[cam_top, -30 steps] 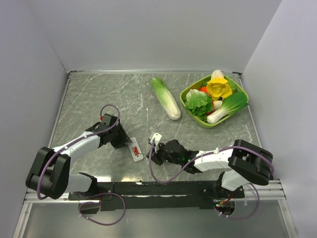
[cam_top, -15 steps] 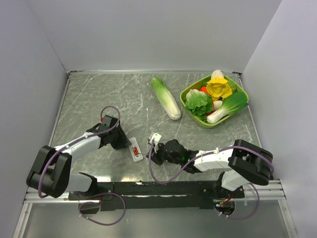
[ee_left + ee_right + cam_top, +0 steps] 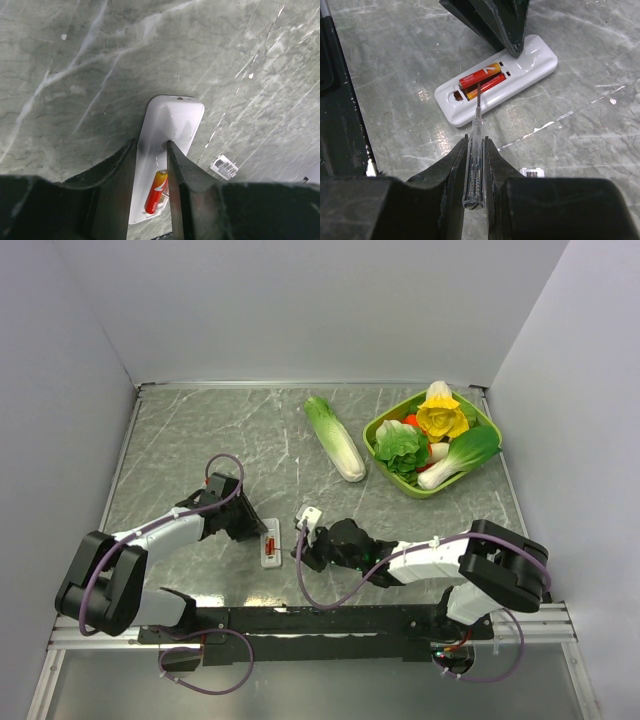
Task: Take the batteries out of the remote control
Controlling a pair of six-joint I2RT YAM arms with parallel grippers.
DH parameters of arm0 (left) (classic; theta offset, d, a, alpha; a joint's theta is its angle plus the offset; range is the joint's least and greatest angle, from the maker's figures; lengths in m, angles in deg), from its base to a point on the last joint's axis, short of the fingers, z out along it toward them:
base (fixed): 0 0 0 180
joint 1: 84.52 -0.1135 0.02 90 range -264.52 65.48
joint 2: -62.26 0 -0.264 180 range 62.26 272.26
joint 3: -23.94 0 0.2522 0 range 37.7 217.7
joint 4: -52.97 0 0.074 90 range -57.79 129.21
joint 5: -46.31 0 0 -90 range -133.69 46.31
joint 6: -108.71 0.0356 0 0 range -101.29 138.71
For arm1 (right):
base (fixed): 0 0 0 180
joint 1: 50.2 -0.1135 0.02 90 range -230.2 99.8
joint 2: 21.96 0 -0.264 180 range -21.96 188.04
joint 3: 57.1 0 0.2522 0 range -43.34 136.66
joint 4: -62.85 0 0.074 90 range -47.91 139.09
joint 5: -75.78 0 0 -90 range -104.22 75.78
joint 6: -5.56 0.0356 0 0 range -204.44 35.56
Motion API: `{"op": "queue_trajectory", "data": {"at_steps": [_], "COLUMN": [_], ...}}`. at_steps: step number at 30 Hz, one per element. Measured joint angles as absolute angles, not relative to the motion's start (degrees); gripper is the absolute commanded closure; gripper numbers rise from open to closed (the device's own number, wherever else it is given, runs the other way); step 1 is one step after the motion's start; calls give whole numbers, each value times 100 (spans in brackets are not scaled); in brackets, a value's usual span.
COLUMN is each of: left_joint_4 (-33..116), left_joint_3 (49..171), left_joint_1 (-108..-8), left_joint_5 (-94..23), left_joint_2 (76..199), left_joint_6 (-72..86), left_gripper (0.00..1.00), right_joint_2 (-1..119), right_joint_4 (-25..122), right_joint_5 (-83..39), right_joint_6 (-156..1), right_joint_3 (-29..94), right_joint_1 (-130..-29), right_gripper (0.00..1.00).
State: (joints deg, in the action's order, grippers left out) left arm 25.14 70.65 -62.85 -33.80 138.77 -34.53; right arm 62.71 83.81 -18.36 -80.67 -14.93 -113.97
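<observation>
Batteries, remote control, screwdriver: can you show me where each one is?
batteries (image 3: 479, 76): right wrist view, upper battery's red label
remote control (image 3: 540, 60): right wrist view, white right end
screwdriver (image 3: 474, 137): right wrist view, clear handle

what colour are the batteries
The batteries are red with yellow-orange ends, clearest in the right wrist view.

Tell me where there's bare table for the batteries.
Bare: the table's far-left part, beyond the left gripper; the strip between the bowl and the right gripper. Crowded around the remote control, where both grippers and the screwdriver meet.
</observation>
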Motion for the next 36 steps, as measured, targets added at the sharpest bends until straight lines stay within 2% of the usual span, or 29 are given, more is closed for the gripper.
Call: {"op": "queue_trajectory", "data": {"at_steps": [36], "left_joint_4": [2643], "left_joint_3": [7017], "left_joint_1": [-6296], "left_joint_5": [-3297], "left_joint_2": [13897], "left_joint_6": [-3455], "left_gripper": [66], "right_joint_2": [6465], "right_joint_4": [8296], "right_joint_5": [-1836], "right_joint_6": [-8157], "right_joint_3": [-1248], "right_joint_1": [-11473], "right_gripper": [100]}}
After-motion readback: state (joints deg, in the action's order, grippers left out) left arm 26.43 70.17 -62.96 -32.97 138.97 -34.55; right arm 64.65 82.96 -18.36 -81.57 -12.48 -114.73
